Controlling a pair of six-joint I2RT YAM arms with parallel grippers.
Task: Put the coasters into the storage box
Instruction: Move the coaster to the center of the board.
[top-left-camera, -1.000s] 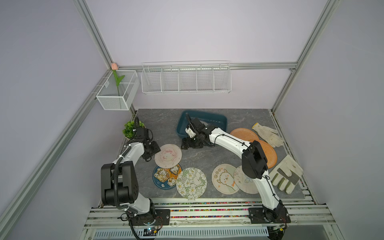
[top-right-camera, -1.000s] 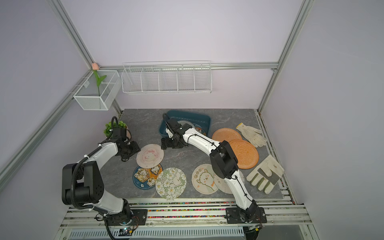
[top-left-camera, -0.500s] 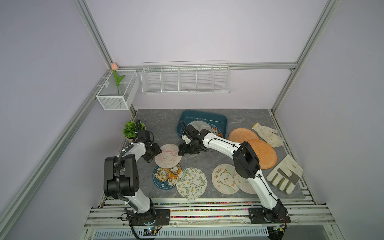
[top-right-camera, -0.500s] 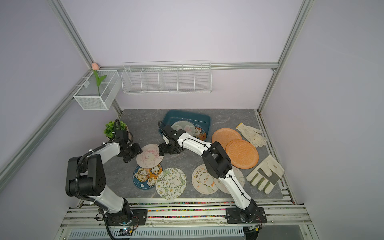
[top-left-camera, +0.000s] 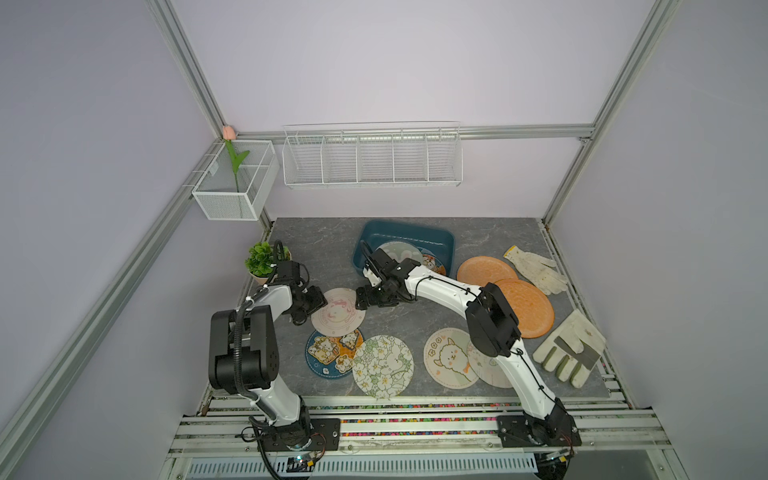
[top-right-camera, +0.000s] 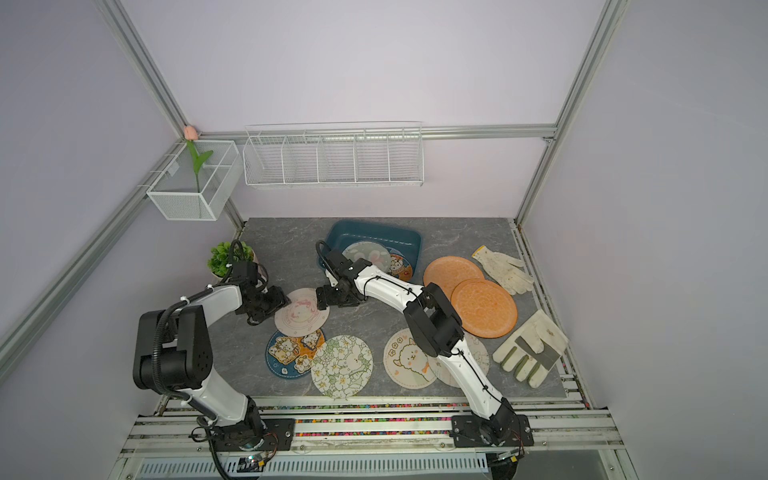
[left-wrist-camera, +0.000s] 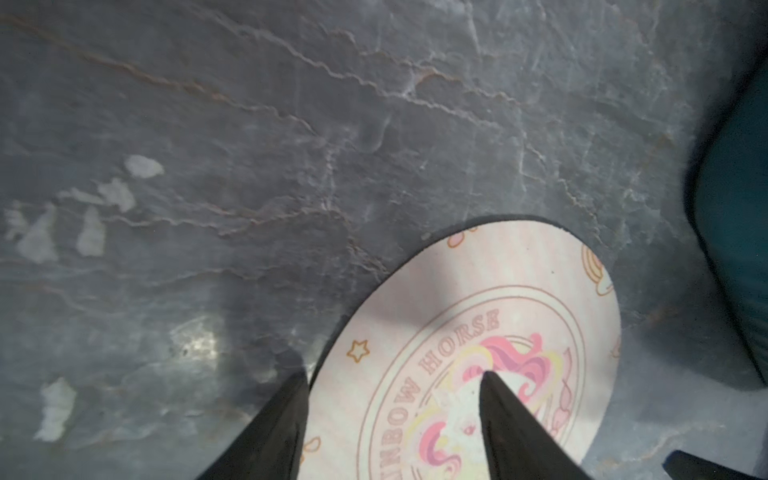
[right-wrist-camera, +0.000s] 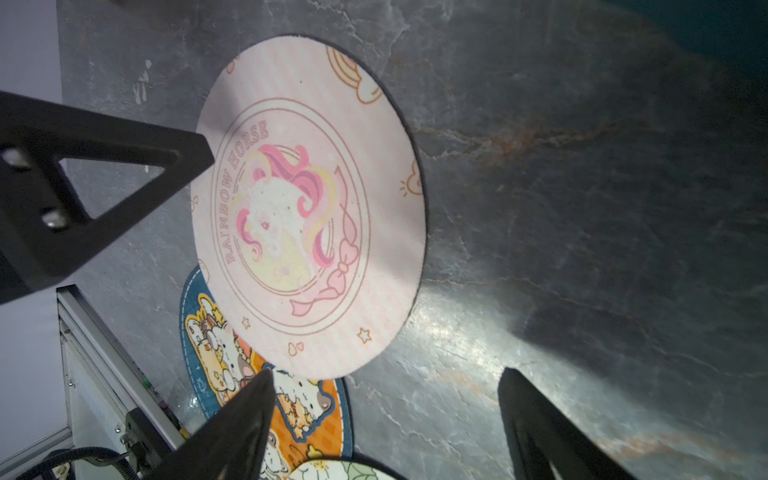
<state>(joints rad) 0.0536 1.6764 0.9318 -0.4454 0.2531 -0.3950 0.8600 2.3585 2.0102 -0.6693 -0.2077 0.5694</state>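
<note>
The task is partly done, by my reading. The teal storage box (top-left-camera: 444, 237) sits at the middle of the back edge of the grey stone-look tabletop (top-left-camera: 316, 245). It holds at least two coasters: a pale greenish coaster (top-left-camera: 397, 252) and a cartoon coaster (top-left-camera: 433, 264) partly hidden beside it. Seven are visible outside the box. The pink unicorn coaster (top-left-camera: 338, 312) lies left of centre, overlapping the blue-and-orange cat coaster (top-left-camera: 330, 354), which touches the floral coaster (top-left-camera: 382, 365) near the front edge. The alpaca coaster (top-left-camera: 448, 358) and a pale coaster (top-left-camera: 484, 368) half under the right arm lie front right. The two orange coasters (top-left-camera: 486, 270) overlap toward the right edge, beside the work gloves (top-left-camera: 536, 268). Both arms are at the pink unicorn coaster. The left gripper (left-wrist-camera: 395, 386) is parted, with one finger over the print and one off its rim. The right gripper (right-wrist-camera: 386, 382) is spread wide and empty at the opposite rim. That coaster looks like the next to go in, and most of the work remains.
</note>
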